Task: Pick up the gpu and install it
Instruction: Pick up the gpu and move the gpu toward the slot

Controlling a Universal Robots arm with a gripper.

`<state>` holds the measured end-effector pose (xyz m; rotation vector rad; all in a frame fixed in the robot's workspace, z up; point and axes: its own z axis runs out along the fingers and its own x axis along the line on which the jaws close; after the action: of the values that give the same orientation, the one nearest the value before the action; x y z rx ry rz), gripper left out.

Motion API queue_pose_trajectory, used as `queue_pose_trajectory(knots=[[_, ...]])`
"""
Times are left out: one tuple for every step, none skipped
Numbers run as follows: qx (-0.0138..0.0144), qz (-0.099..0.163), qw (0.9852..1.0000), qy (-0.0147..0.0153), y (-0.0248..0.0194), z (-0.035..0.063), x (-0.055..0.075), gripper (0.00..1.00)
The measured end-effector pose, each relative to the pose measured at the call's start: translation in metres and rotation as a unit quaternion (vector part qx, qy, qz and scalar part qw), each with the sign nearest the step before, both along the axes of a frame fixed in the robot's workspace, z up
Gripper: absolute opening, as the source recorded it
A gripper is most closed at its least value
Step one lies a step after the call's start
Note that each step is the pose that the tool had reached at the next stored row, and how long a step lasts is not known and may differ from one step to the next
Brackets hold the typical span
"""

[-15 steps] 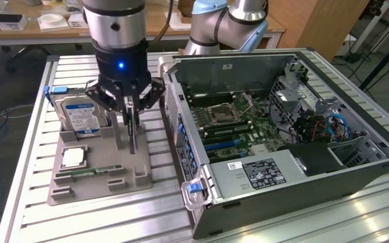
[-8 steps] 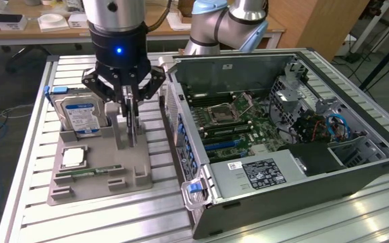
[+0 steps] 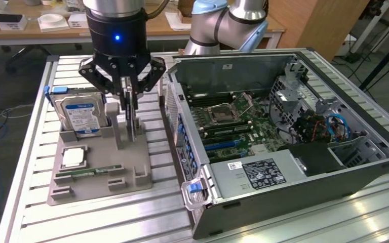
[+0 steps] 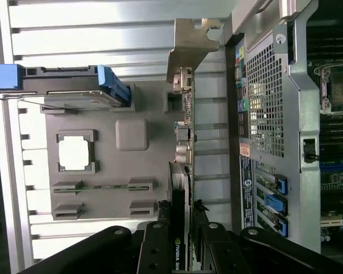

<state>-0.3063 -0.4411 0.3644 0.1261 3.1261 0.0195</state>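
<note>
Currently the black pincer (image 3: 131,98) is clenched on the thin green gpu card with silver bracket (image 3: 134,126), upright above the grey plastic holder (image 3: 93,185) edge nearest the open computer case (image 3: 282,167). Risk: a tilted push could bind the card in its slot.

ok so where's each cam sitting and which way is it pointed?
Exterior: off the arm, high, looking down at tray and open case; arm and gripper show.
Wrist: on the wrist, looking down past the fingers at the gpu held on edge above the tray.
Shared: gripper, gpu, tray, drive, case.
</note>
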Motion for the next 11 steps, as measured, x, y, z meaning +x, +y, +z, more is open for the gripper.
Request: queue_pose_trajectory(knots=[[0.0000, 0.000, 1.0000, 0.0000, 0.0000, 0.0023, 0.000, 0.26], [0.0000, 0.000, 1.0000, 0.0000, 0.0000, 0.0045, 0.000, 0.26], [0.0000, 0.000, 1.0000, 0.0000, 0.0000, 0.0064, 0.000, 0.26], [0.0000, 0.000, 1.0000, 0.0000, 0.0000, 0.0080, 0.000, 0.26], [0.0000, 0.000, 1.0000, 0.0000, 0.0000, 0.0095, 0.000, 0.26], [0.0000, 0.000, 1.0000, 0.0000, 0.0000, 0.0109, 0.000, 0.26], [0.0000, 0.000, 1.0000, 0.0000, 0.0000, 0.0123, 0.000, 0.26], [0.0000, 0.000, 1.0000, 0.0000, 0.0000, 0.0138, 0.000, 0.26], [0.0000, 0.000, 1.0000, 0.0000, 0.0000, 0.0155, 0.000, 0.26], [0.0000, 0.000, 1.0000, 0.0000, 0.0000, 0.0174, 0.000, 0.26], [0.0000, 0.000, 1.0000, 0.0000, 0.0000, 0.0194, 0.000, 0.26]])
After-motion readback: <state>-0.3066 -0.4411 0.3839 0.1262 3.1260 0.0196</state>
